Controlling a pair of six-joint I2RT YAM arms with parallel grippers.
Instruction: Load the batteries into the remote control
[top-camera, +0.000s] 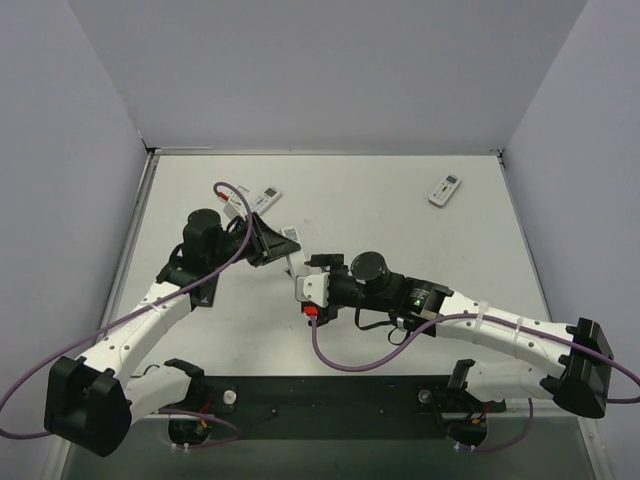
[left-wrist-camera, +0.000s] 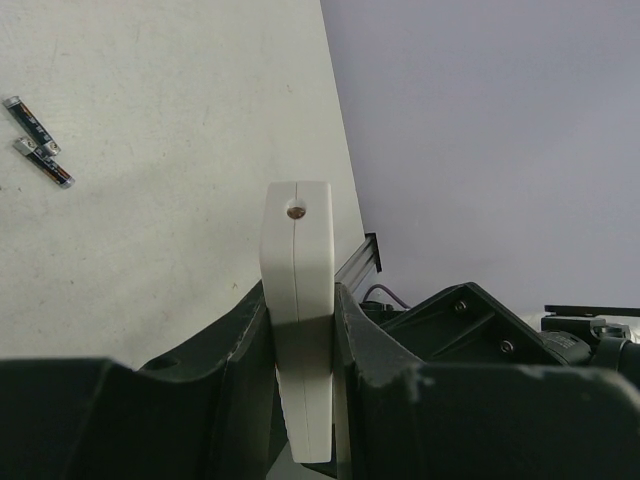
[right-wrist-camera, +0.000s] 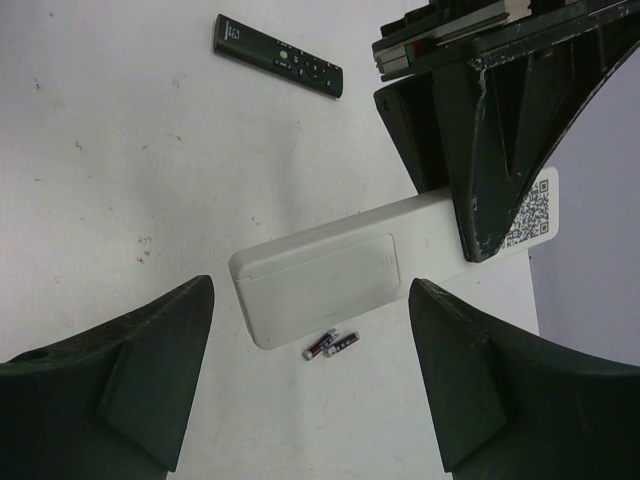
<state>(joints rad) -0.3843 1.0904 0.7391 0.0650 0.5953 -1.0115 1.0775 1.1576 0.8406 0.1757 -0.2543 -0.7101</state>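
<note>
My left gripper (left-wrist-camera: 300, 300) is shut on a white remote control (left-wrist-camera: 297, 250), clamping it by its broad front and back faces. In the right wrist view this remote (right-wrist-camera: 330, 280) shows its back with the battery cover closed, and the left gripper's finger (right-wrist-camera: 490, 150) covers its right end. Two small red-and-black batteries (right-wrist-camera: 330, 345) lie side by side on the table just below the remote. They also show in the left wrist view (left-wrist-camera: 38, 145). My right gripper (right-wrist-camera: 310, 290) is open and empty above them. In the top view the left gripper (top-camera: 268, 240) and right gripper (top-camera: 308, 288) are close together.
A black remote (right-wrist-camera: 278, 60) lies farther off on the table. A second white remote (top-camera: 445, 190) lies at the back right and a third (top-camera: 265, 197) at the back left. Grey walls enclose the white table (top-camera: 400, 230).
</note>
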